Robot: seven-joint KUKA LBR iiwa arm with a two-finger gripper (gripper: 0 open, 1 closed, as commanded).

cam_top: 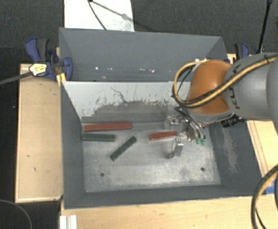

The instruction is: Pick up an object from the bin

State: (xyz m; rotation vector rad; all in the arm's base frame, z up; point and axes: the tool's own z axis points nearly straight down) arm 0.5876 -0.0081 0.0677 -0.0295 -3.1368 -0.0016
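Four bars lie in the bin (143,178), and none looks lifted, so I judge that the pick itself is not yet done. My gripper (177,146) is low, to the right of the long red bar (108,126). The short red bar (161,136) lies between them, its right end just beside my gripper. I cannot tell whether my gripper is open or closed. A level green bar (98,138) and a tilted green bar (123,148) lie below the long red bar. Closing and lifting are left.
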